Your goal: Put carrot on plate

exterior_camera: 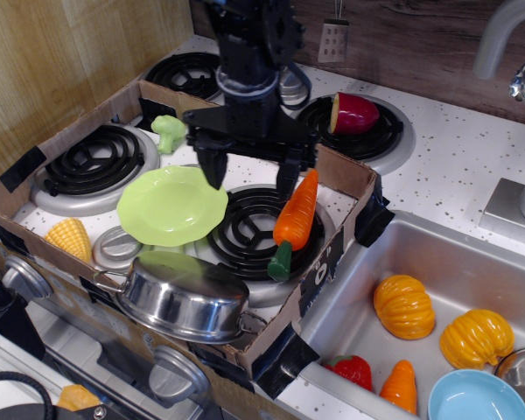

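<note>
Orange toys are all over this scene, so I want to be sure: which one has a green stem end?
The long carrot lying on the coil burner inside the cardboard tray, just below the open gripper. The pumpkins and stubby orange cone sit in the sink.

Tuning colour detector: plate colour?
Lime green plate, scalloped rim; clearest in observation.image, the only view.

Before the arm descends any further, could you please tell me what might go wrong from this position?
The open claw hangs left of the long glossy orange carrot, one finger just beside its tip; descending here could knock it off the burner coil rather than straddle it. The other finger is close to the lime-green scalloped plate and may nudge it. The cardboard wall behind leaves little room for correction.
</note>
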Tool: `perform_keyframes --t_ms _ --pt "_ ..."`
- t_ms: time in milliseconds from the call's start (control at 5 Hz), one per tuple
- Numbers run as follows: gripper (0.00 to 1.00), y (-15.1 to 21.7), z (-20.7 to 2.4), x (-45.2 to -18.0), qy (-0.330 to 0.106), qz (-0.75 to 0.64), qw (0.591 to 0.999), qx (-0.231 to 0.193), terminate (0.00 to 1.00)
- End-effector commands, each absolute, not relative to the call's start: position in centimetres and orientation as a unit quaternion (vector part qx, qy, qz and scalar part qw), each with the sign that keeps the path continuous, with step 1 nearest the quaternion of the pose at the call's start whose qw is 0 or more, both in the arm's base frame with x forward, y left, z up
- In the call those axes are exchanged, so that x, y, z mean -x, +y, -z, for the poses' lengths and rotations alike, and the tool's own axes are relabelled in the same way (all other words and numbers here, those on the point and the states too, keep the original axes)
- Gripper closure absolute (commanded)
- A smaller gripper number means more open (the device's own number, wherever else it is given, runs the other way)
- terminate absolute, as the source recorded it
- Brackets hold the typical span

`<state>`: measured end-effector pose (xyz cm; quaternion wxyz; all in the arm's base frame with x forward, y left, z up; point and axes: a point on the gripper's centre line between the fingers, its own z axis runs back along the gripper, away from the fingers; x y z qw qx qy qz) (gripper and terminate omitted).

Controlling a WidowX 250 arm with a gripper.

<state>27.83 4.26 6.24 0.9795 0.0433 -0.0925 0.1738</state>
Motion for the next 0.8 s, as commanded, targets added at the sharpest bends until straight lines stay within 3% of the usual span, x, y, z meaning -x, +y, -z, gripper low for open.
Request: perform_keyframes --t_ms 0,200,400,600 --pt "0.00 2.6 -8.0 -27.9 -0.110 -0.195 0.973 -0.055 0.00" --pt "0.00 2.0 -6.6 -27.6 -0.114 -0.188 0.975 -0.036 0.00" --pt "0.00 1.9 -7.8 -27.5 -0.124 -0.181 0.974 -0.053 0.00" --pt "0.00 1.9 -6.1 -27.6 -0.124 -0.172 0.977 -0.035 0.00"
